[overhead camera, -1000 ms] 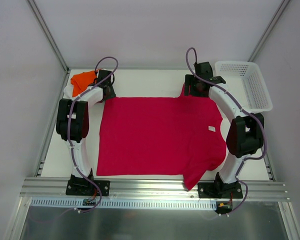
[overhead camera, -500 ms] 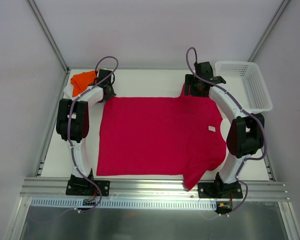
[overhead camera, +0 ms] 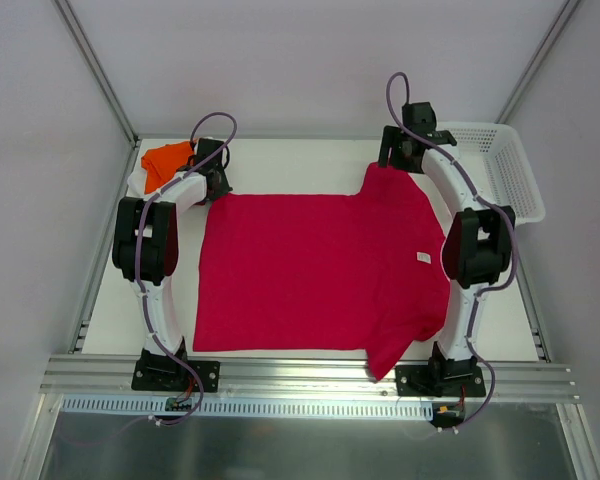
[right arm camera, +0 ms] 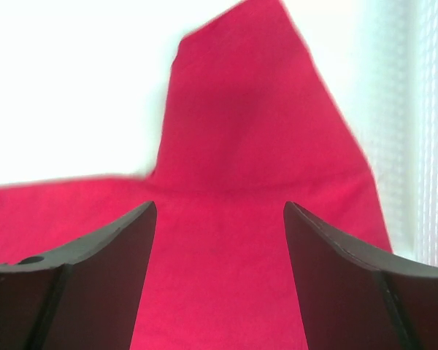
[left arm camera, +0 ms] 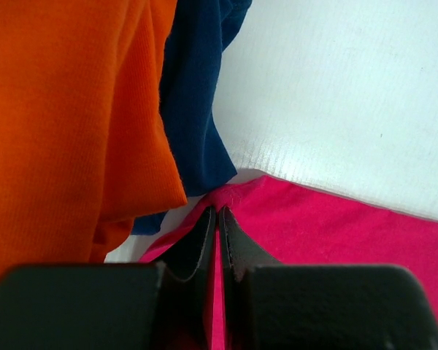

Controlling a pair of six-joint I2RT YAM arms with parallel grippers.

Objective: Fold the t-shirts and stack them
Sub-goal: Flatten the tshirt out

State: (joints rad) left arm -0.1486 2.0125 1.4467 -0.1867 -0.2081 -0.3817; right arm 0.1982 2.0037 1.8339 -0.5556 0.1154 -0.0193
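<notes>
A crimson-red t-shirt (overhead camera: 320,270) lies spread flat across the table, its white neck label (overhead camera: 424,258) at the right. My left gripper (overhead camera: 217,186) is shut on the shirt's far left corner (left arm camera: 237,195), and red cloth shows between the closed pads (left arm camera: 219,211). Beside that corner sits a pile with an orange tee (overhead camera: 166,160) on top and a navy-blue one (left arm camera: 197,95) under it. My right gripper (overhead camera: 398,158) hangs open above the far sleeve (right arm camera: 241,109), with nothing between its fingers (right arm camera: 219,208).
A white mesh basket (overhead camera: 492,170) stands at the far right corner, close to the right arm, and its wall shows in the right wrist view (right arm camera: 432,109). The shirt's near sleeve (overhead camera: 388,350) hangs toward the front rail.
My left gripper has shut on the red shirt's corner. The right arm has moved toward the far edge, uncovering the far sleeve.
</notes>
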